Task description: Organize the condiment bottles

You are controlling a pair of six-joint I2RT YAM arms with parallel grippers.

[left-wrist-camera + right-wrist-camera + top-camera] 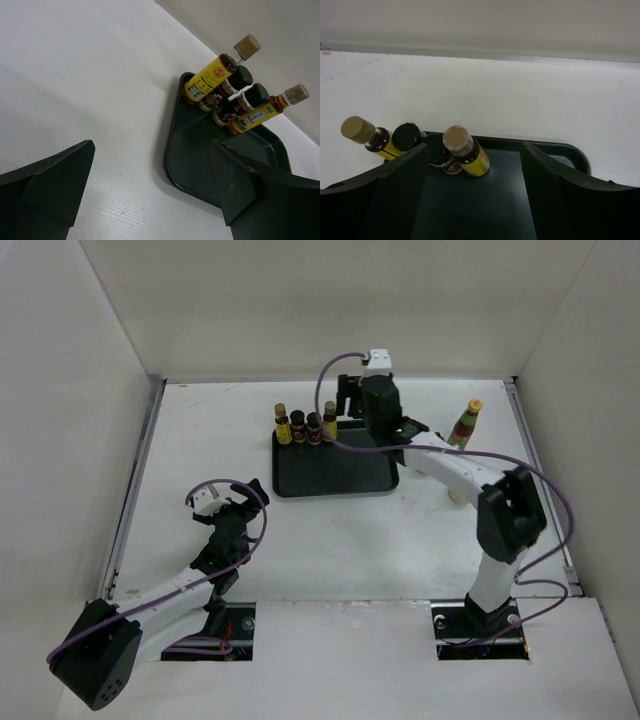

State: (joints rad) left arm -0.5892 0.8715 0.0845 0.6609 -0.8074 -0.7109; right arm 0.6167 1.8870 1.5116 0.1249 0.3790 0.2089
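A black tray (335, 478) lies mid-table. Along its back left edge stand several condiment bottles in a row. Two are slim brown ones with yellow labels (283, 426) (330, 421); between them are two with black caps (298, 427) (313, 427). My right gripper (347, 405) hangs open over the tray's back edge. In the right wrist view the rightmost yellow-label bottle (467, 150) stands between the open fingers (545, 170), nearer the left one and free of the right. A red bottle with a yellow cap (465, 423) stands on the table at the right. My left gripper (245, 495) is open and empty, left of the tray.
White walls close in the table at the back and both sides. The right arm's elbow (510, 510) reaches over the table right of the tray. In the left wrist view the tray's near corner (172, 165) lies just past the right finger (235, 185).
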